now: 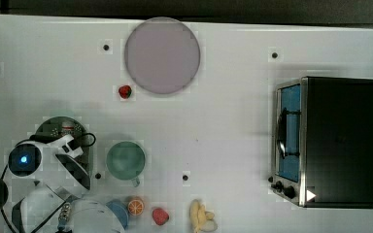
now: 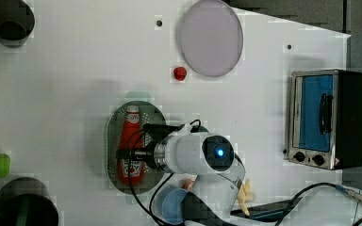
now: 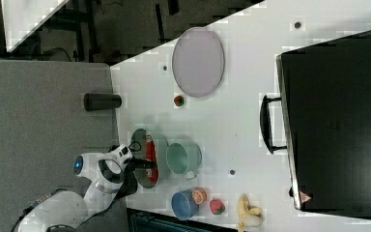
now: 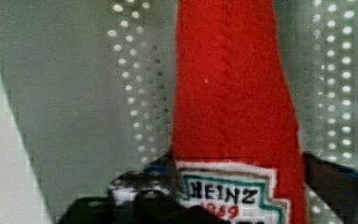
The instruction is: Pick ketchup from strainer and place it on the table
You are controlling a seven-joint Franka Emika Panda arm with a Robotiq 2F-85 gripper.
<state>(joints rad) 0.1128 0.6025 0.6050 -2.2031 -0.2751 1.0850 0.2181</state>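
The ketchup (image 2: 132,136), a red bottle with a white-and-red label, lies flat in the pale green strainer (image 2: 114,127) on the white table (image 1: 223,121), its neck pointing toward the left view's top. My gripper (image 2: 131,153) reaches down over the bottle's label. In the wrist view the ketchup (image 4: 233,93) rests on the perforated strainer (image 4: 74,93). There my gripper (image 4: 237,186) is open, with a dark finger (image 4: 328,179) close against each side of the label. In the top view the arm hides most of the strainer (image 1: 48,127), and only the ketchup's cap end (image 1: 68,128) shows.
A green cup (image 1: 125,160) stands right beside the strainer. A grey-lilac plate (image 1: 161,55) and a strawberry (image 1: 125,91) lie farther off. A blue bowl (image 1: 119,211), orange slice (image 1: 136,206), red fruit (image 1: 160,216) and banana (image 1: 201,216) line the near edge. A toaster oven (image 1: 335,141) sits at the top view's right.
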